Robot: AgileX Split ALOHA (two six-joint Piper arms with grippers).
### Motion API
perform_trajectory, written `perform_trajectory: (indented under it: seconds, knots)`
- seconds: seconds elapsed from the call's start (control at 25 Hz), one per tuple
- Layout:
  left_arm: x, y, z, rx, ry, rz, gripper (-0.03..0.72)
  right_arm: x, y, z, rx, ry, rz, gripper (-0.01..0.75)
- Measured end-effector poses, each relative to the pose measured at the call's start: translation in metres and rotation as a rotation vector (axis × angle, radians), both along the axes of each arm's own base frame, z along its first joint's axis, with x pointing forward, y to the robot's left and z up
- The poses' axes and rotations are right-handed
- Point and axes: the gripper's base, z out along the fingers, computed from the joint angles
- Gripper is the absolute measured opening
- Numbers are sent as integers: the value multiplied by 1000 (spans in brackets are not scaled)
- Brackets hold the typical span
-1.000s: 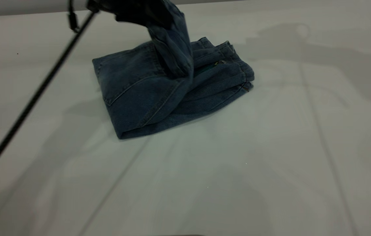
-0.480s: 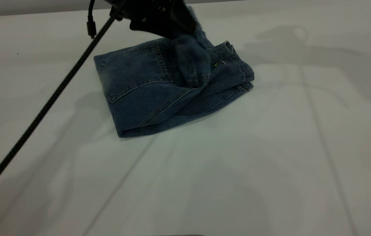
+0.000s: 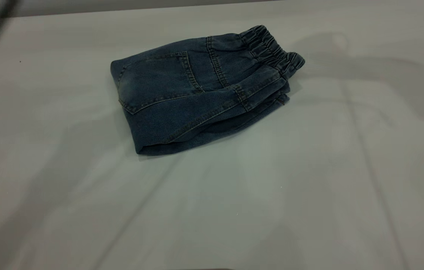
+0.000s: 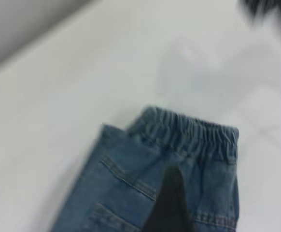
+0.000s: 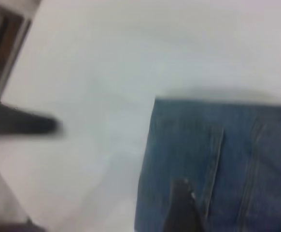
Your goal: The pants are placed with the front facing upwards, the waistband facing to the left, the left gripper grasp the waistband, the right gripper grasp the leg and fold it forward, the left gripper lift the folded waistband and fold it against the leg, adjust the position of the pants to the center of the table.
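A white table [image 3: 212,210] is filling the exterior view, and folded blue denim pants [image 3: 197,93] are lying flat on it, a little left of the middle and toward the far edge.

At the left end of the bundle, the fold is facing left, with a patch pocket [image 3: 157,80] outlined in tan stitching showing on top. Moving right, the top layer is covering the layers beneath, whose edges are peeking out along the near side. At the right end, the waistband [image 3: 271,47], gathered and ruched, is resting on top of the stack, pointing toward the far right.

No arm is touching the pants in the exterior view; only a blurred dark streak is crossing the far left corner.

In the left wrist view, one black pointed finger of the left claw [image 4: 172,203] is showing above the denim near the waistband [image 4: 193,135]; I cannot tell whether that claw is apart or together. In the right wrist view, a dark fingertip of the right claw [image 5: 184,210] is hanging over the pocket end, its state also unclear.
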Motion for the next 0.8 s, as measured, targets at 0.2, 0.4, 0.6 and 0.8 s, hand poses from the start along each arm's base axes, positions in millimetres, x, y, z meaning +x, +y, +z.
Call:
perform_trajectory:
  seconds: [0.2,0.4,0.6,0.8]
  knots:
    - [-35,18,71,-52,-174,52,584,-28,78,-14,-230,-7,100,444]
    - [-64,30,111,-118,-256,69,584,-56,146,-41,-499,-65,109,444]
    - [-72,32,120,-152,-257,80,584,-63,191,-92,-735,-64,148,444]
    - [-74,31,116,-144,-204,54,584,-54,197,-141,-844,9,175,444]
